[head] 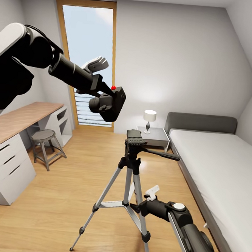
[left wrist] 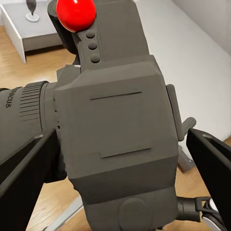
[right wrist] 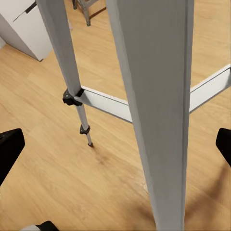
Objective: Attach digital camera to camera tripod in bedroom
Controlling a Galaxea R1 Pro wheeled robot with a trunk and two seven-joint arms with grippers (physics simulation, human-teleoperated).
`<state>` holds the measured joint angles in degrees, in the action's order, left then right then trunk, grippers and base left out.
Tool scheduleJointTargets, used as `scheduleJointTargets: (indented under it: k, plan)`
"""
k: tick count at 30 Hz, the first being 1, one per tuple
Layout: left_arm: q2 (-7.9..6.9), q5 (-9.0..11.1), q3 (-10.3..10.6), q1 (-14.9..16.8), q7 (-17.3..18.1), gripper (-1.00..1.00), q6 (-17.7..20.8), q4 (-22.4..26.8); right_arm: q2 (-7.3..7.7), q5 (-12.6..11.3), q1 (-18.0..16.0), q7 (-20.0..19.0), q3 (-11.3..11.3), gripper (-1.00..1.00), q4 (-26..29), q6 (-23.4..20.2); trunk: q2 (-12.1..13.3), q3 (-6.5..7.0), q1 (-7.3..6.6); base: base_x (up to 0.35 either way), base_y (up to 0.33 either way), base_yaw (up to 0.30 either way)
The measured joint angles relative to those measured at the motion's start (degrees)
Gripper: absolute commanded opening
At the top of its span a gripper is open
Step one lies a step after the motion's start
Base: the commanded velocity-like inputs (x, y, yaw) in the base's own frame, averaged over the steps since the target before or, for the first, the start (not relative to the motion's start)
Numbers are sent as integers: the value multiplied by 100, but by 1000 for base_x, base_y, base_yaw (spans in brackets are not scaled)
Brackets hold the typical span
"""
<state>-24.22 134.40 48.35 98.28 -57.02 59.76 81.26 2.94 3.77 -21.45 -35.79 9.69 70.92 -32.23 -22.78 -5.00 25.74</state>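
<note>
My left gripper [head: 104,97] is shut on the digital camera [head: 114,101], a small black body with a red button on top, held up in the air. It hangs above and a little left of the camera tripod's black head [head: 134,138]. In the left wrist view the camera [left wrist: 120,130] sits between both fingers [left wrist: 24,168], its lens pointing sideways. The camera tripod [head: 128,179] stands on the wood floor in mid-room, pan handle pointing right. My right gripper [head: 141,201] is open low beside the tripod, and a silver leg [right wrist: 159,120] stands between its spread fingers [right wrist: 8,151].
A wooden desk [head: 16,121] with white drawers runs along the left wall, and a grey metal stool [head: 45,140] stands in front of it. The grey bed [head: 217,167] lies on the right. Between bed and window [head: 87,62] stands a nightstand with a lamp [head: 149,118].
</note>
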Motion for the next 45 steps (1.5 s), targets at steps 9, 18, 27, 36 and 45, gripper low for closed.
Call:
scheduleJointTargets:
  k: [9, 18, 27, 36, 45]
  plan:
    - [7, 0, 0, 10, 0, -100, 0, 1, -34, 3, -88, 20, 3, 100, -189, 127, 0, 0, 0, 0, 0, 0]
    - [86, 0, 5, 11, 0, -100, 0, -24, -37, 3, -104, 23, 3, 100, -221, 152, 0, 0, 0, 0, 0, 0]
    - [143, 4, 10, -17, -2, -100, 24, -24, -34, 5, -107, 28, 2, 100, -226, 156, 0, 0, 0, 0, 0, 0]
    - [157, 5, 12, -35, -4, -100, 24, -10, -33, 5, -107, 27, 2, 100, -227, 157, 0, 0, 0, 0, 0, 0]
    - [151, 5, 17, -40, -3, -100, 24, 14, -32, 5, -108, 29, 2, 100, -227, 163, 0, 0, 0, 0, 0, 0]
